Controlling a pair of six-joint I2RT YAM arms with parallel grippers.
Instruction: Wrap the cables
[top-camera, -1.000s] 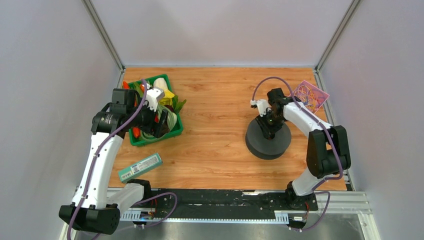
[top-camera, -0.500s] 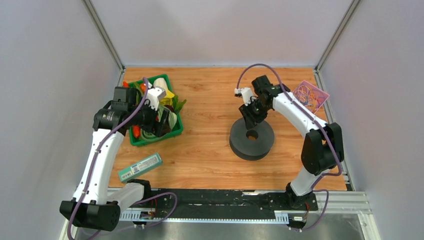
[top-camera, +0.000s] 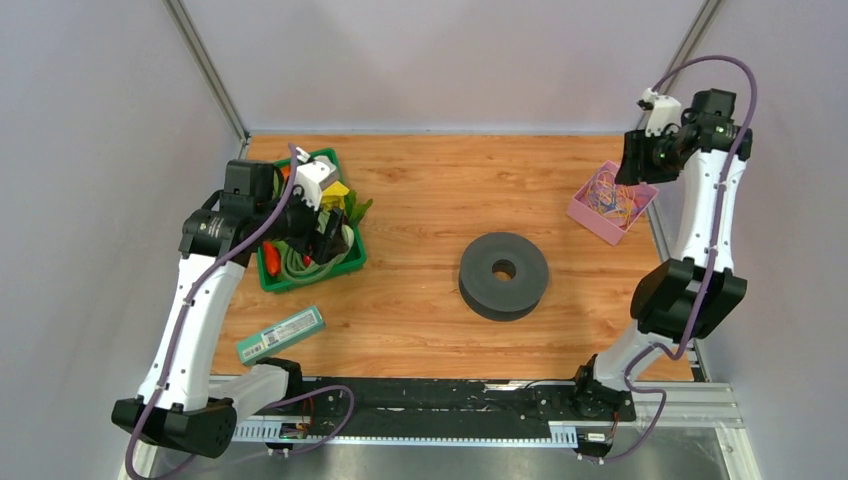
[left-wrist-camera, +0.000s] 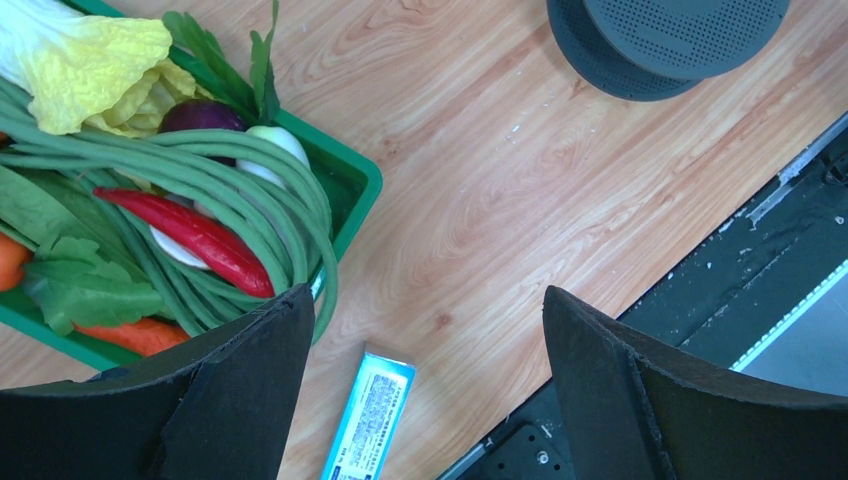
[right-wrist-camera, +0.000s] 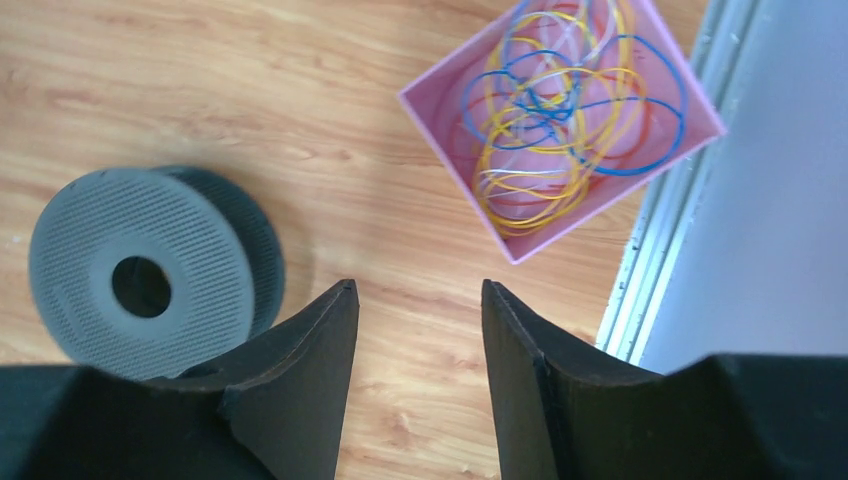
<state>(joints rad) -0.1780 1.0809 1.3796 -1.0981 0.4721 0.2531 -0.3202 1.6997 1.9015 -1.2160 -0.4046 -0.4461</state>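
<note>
The cables (right-wrist-camera: 560, 105) are a tangle of thin yellow, blue, orange and pale wires lying in a pink tray (right-wrist-camera: 440, 100) at the table's right edge; they also show in the top view (top-camera: 612, 198). My right gripper (right-wrist-camera: 420, 287) is open and empty, raised high above the table just near of the tray, and it also shows in the top view (top-camera: 636, 165). A dark grey spool (top-camera: 504, 275) lies flat at the table's middle, also in the right wrist view (right-wrist-camera: 140, 275). My left gripper (left-wrist-camera: 425, 300) is open and empty above the green basket's near right corner.
A green basket (top-camera: 352, 262) of vegetables with coiled long beans (left-wrist-camera: 230, 190) stands at the left. A teal box (top-camera: 281, 335) lies near the front left, also in the left wrist view (left-wrist-camera: 368, 420). A metal rail (right-wrist-camera: 660, 230) edges the table on the right.
My right gripper carried the spool left to the table's middle, let go of it, then swung up and right towards the pink tray. The left arm has barely moved.
</note>
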